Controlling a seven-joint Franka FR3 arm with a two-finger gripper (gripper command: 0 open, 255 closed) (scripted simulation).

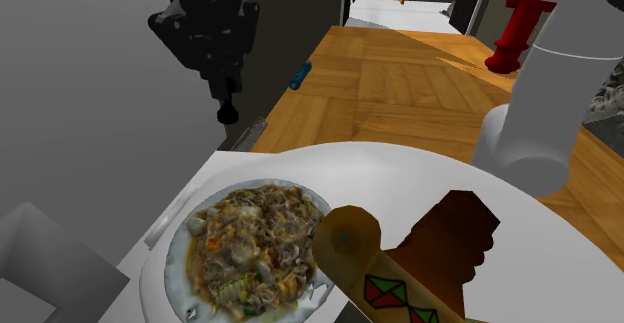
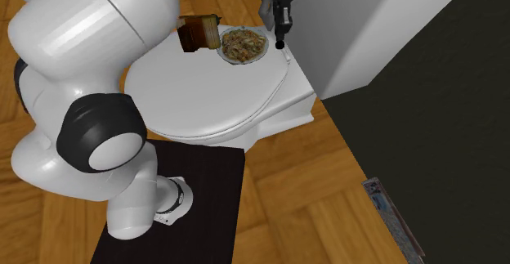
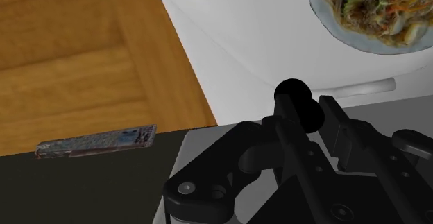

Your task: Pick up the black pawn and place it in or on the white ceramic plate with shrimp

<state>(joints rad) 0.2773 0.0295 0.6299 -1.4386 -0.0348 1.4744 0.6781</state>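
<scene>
The black pawn [image 3: 298, 99] is clasped between my gripper's [image 3: 310, 112] two fingers, its round head sticking out past the fingertips. In the shoulder view the gripper [image 1: 227, 106] hangs in the air with the pawn [image 1: 228, 115] at its tip, above and left of the plate [image 1: 176, 271]. The white plate [image 2: 243, 62], heaped with shrimp and noodles, rests on the closed toilet lid [image 2: 212, 91]. In the second exterior view the gripper [image 2: 279, 35] holds the pawn [image 2: 279, 46] just beside the plate's right rim. The plate's rim [image 3: 332, 30] lies ahead of the fingertips.
A wooden piece with a painted pattern [image 1: 365, 266] and a brown block [image 1: 455, 236] sit on the lid beside the plate. A flat book-like item [image 3: 97, 141] lies on the wood floor. A grey wall [image 2: 368, 25] stands close behind the toilet. A red object [image 1: 515, 31] is far back.
</scene>
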